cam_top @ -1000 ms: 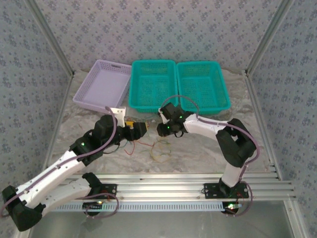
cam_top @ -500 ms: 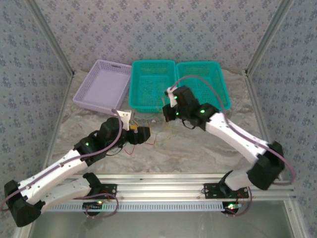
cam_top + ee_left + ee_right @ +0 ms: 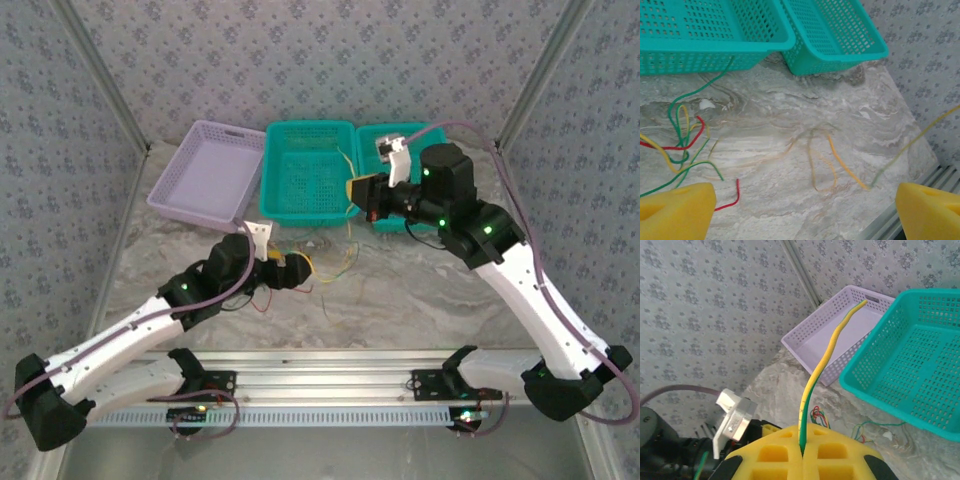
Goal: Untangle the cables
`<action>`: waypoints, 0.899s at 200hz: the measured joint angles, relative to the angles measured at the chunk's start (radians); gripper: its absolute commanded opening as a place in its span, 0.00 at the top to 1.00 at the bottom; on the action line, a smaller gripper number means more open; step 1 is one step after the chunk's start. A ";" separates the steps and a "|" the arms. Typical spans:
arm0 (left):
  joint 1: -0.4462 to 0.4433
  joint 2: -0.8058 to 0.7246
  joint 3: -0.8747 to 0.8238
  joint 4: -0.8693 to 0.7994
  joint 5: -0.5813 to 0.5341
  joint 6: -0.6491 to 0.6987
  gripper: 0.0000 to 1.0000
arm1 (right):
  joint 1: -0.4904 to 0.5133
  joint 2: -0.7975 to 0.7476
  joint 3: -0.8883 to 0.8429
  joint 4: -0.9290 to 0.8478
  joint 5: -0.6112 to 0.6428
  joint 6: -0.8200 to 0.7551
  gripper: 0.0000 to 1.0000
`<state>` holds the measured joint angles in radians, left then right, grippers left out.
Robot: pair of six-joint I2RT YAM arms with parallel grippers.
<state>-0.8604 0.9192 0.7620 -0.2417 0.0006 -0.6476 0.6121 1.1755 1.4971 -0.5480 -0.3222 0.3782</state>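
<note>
The right gripper (image 3: 802, 442) is clamped tight on a yellow-green cable (image 3: 826, 357), held high over the teal baskets (image 3: 268, 180) at the far side. The left gripper (image 3: 801, 212) hangs wide open and empty, low over the table (image 3: 790, 110). The other cables (image 3: 684, 135) lie tangled just beside it.

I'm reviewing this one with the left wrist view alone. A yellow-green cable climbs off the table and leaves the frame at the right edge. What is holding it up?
Observer: The right gripper is shut on the yellow-green cable, and the cable's free end sticks up past the pads.
Operator: Where is that gripper?
Observer: In the top view it hangs raised over the right edge of the middle teal basket, with the cable trailing down to the table.
Operator: Is there any basket besides the two teal ones?
Observer: Yes, a lilac basket stands to the left of the teal ones.
</note>
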 measured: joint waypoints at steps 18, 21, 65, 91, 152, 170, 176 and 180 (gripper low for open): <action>-0.001 0.005 0.000 0.030 0.016 -0.001 0.04 | -0.021 -0.016 0.002 0.002 -0.040 0.024 1.00; -0.002 0.006 0.000 0.034 0.018 -0.001 0.04 | -0.023 -0.018 0.002 0.003 -0.044 0.026 1.00; -0.008 0.023 0.000 0.124 0.073 -0.035 0.02 | -0.027 -0.045 0.013 0.023 -0.058 0.030 1.00; -0.033 0.068 -0.010 0.208 0.116 -0.062 0.02 | -0.027 -0.045 0.006 0.056 -0.061 0.031 1.00; -0.079 0.141 -0.053 0.338 0.256 -0.079 0.01 | -0.076 -0.045 0.003 0.109 -0.086 0.034 1.00; -0.079 0.137 -0.063 0.362 0.278 -0.078 0.01 | -0.111 -0.045 0.003 0.126 -0.114 0.048 1.00; -0.079 0.135 -0.066 0.366 0.283 -0.077 0.01 | -0.121 -0.045 0.003 0.138 -0.127 0.055 1.00; -0.079 0.135 -0.066 0.366 0.286 -0.076 0.01 | -0.126 -0.045 0.003 0.144 -0.134 0.060 1.00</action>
<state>-0.9390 1.0538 0.6960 0.1246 0.2867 -0.7235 0.4866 1.1309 1.5005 -0.4038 -0.4564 0.4385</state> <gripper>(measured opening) 0.987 0.053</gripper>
